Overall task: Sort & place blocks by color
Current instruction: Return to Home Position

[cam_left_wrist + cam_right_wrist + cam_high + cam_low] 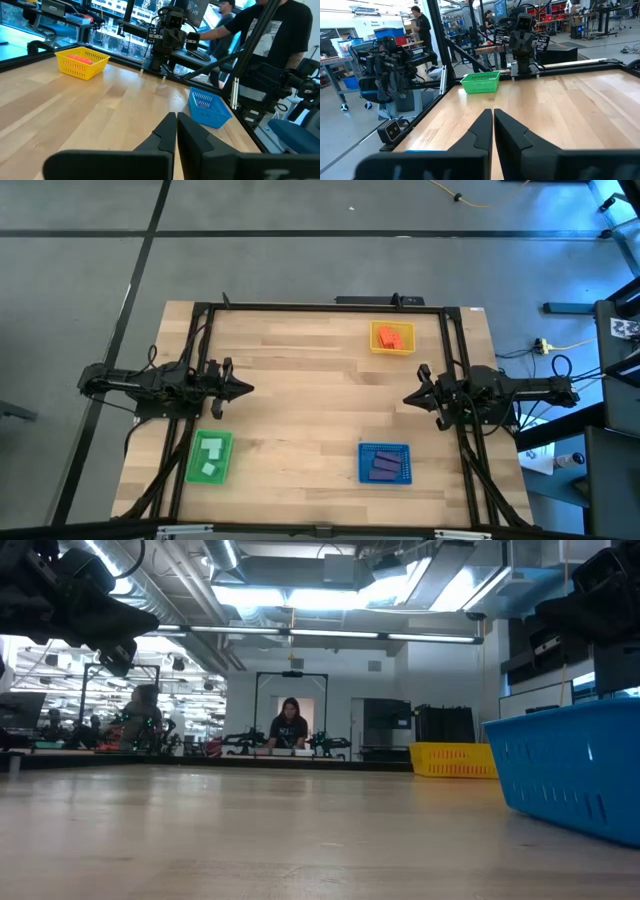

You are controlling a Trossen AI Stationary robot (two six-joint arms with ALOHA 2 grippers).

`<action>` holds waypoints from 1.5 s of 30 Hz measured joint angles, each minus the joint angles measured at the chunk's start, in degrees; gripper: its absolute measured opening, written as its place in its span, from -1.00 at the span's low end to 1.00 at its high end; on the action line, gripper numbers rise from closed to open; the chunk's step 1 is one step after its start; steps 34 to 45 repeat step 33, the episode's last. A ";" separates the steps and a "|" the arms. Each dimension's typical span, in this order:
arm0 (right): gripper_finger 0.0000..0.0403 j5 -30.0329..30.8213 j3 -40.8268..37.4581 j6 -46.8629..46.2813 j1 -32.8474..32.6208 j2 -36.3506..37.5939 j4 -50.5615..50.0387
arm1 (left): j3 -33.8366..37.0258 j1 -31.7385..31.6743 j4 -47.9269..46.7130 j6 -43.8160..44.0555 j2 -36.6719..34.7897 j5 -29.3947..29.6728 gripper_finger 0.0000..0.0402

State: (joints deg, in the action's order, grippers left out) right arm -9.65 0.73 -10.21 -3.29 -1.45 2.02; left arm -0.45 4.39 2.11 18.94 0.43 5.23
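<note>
Blocks (391,337): small, likely light and rigid; best pinched across flat sides. Left gripper (248,389), right gripper (406,398): pressed together, empty.

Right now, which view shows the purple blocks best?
The high view: looking straight down into the blue tray, it shows the purple blocks lying inside. The low view shows only the tray's wall; the left wrist view shows the tray far off, contents unclear; the right wrist view shows none of them.
</note>
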 joint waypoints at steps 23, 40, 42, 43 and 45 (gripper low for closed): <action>-0.90 0.00 0.02 0.06 -0.02 0.00 0.00 | 0.00 -0.01 0.00 0.00 0.00 0.02 -0.91; -0.90 0.00 0.02 0.06 -0.02 0.00 0.02 | 0.00 0.02 0.00 0.00 0.00 0.00 -0.98; -0.90 0.00 0.02 0.06 -0.02 0.00 0.02 | 0.00 0.02 0.00 0.00 0.00 0.00 -0.98; -0.90 0.00 0.02 0.06 -0.02 0.00 0.02 | 0.00 0.02 0.00 0.00 0.00 0.00 -0.98; -0.90 0.00 0.02 0.06 -0.02 0.00 0.02 | 0.00 0.02 0.00 0.00 0.00 0.00 -0.98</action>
